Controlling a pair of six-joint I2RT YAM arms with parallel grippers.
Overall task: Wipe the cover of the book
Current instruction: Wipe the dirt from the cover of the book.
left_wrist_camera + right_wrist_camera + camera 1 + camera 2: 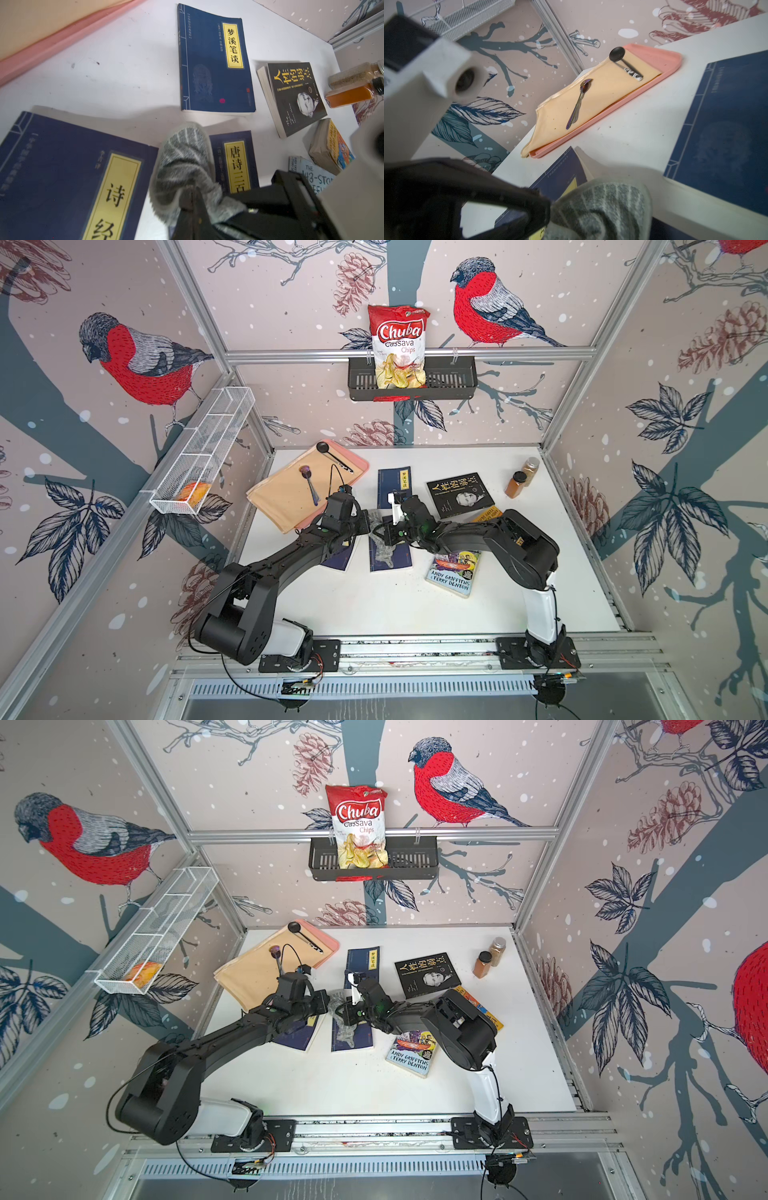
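Observation:
A grey striped cloth is stretched between my two grippers, and its loose end hangs down onto the middle dark blue book with a yellow title label. My left gripper is shut on one end of the cloth. My right gripper faces it at close range and is shut on the other end. Both hover just above the table over the far edge of that book. A second blue book lies partly under my left arm.
A third blue book lies further back, with a black book and two spice jars to its right. An illustrated paperback lies under my right arm. At back left a pink tray holds beige cloth and spoons.

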